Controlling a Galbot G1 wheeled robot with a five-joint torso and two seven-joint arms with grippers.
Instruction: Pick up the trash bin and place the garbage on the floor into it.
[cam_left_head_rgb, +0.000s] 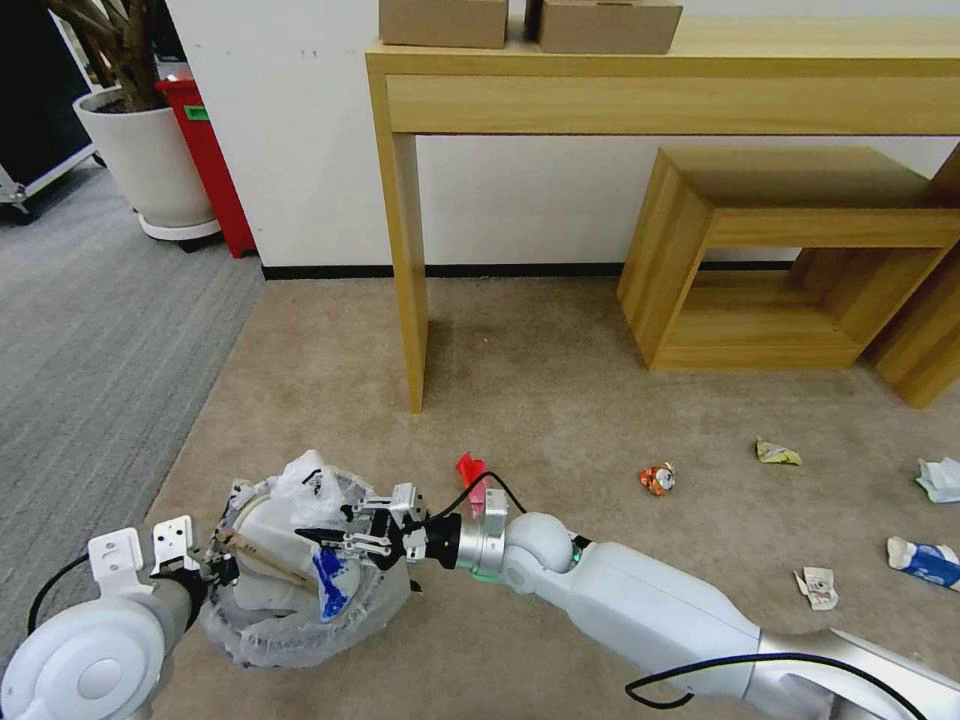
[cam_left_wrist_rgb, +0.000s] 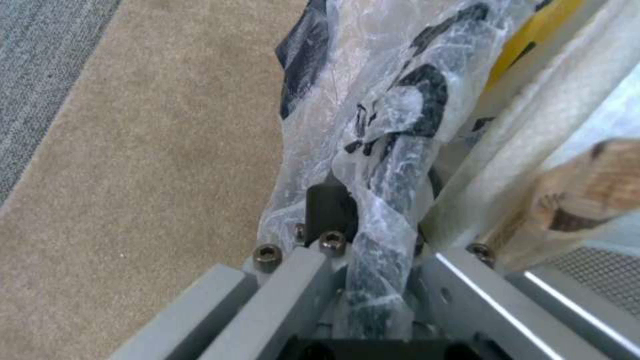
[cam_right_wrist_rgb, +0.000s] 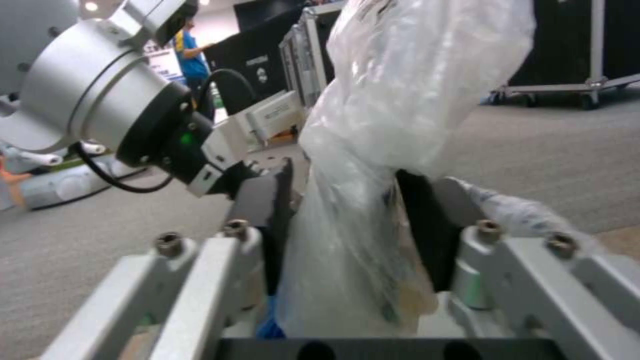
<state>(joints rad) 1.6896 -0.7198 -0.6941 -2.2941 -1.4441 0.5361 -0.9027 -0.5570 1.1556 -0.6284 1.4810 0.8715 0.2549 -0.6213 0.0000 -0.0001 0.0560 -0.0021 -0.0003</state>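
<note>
**Near the carpet's left edge: bin held at the rim, right arm over its mouth**

On the beige floor (cam_left_head_rgb: 560, 400), close to the seam with the grey ribbed carpet (cam_left_head_rgb: 90, 340), the trash bin (cam_left_head_rgb: 300, 610) is held by the left gripper (cam_left_head_rgb: 205, 572), which is clenched on its bag-lined rim; the left wrist view shows the fingers (cam_left_wrist_rgb: 327, 205) pinching crinkled plastic. The right gripper (cam_left_head_rgb: 345, 537) reaches across the bin mouth, its fingers (cam_right_wrist_rgb: 270, 210) opening around a bunch of the clear bag liner (cam_right_wrist_rgb: 373, 165).

**Risks (judgement)**
- Liner snag: withdrawing the right gripper with plastic between its fingers could drag the bag off the rim.
- Tipping: the one-sided rim hold may let the bin swing and spill.
- Ejection: the wooden stick (cam_left_head_rgb: 265, 556) projects upward and could be knocked out.

**Orientation**
- Bin: appears tilted, mouth facing up and somewhat toward the robot.
- Stick: long axis runs from the left rim toward the bin's centre.
- Remaining garbage: red wrapper (cam_left_head_rgb: 470, 468), crumpled wrapper (cam_left_head_rgb: 657, 479), yellow wrapper (cam_left_head_rgb: 777, 453), white paper (cam_left_head_rgb: 940, 478), blue-white carton (cam_left_head_rgb: 925, 560), toward the floor's right edge
</note>
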